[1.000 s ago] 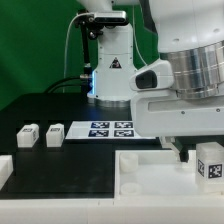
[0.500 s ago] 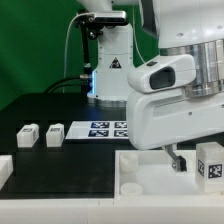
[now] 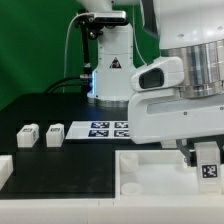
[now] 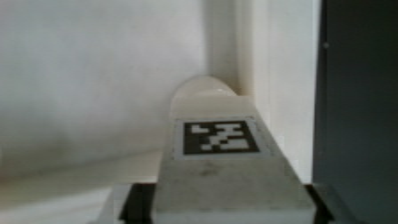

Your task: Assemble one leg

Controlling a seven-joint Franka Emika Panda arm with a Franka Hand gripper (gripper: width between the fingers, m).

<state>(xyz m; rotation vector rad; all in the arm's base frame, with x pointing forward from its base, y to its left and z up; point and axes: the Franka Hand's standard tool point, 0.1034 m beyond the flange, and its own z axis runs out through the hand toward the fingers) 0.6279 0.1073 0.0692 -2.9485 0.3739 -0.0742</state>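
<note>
We see the leg (image 3: 208,163) at the exterior view's right, near edge, standing over the white tray (image 3: 150,170), its face carrying a black-and-white square marker. In the wrist view the leg (image 4: 219,150) fills the middle, with the same kind of marker on it and the pale tray (image 4: 89,90) behind it. The claw (image 3: 197,152) sits at the leg: one dark finger (image 3: 188,152) shows just to the leg's left in the exterior view, and the wrist view shows a dark pad (image 4: 135,202) at each flank of the leg, so we read the claw as narrow and clamped on the leg. Whether the leg's bottom touches the tray we cannot tell.

The arm (image 3: 185,85) above it is a large white and grey body that takes up the exterior view's right half. To the left of the tray, on the black surface (image 3: 50,108), lies the marker board (image 3: 108,128) with several square tags. Further left stand two small white blocks (image 3: 42,134), side by side and apart from each other, each with a marker on its face. A white part (image 3: 4,170) shows at the near left edge, cut off by the frame.

Far behind, a white robot base (image 3: 110,65) stands before a green backdrop; it bears a black triangular warning sign, too small for us to read. No other writing can be made out.
</note>
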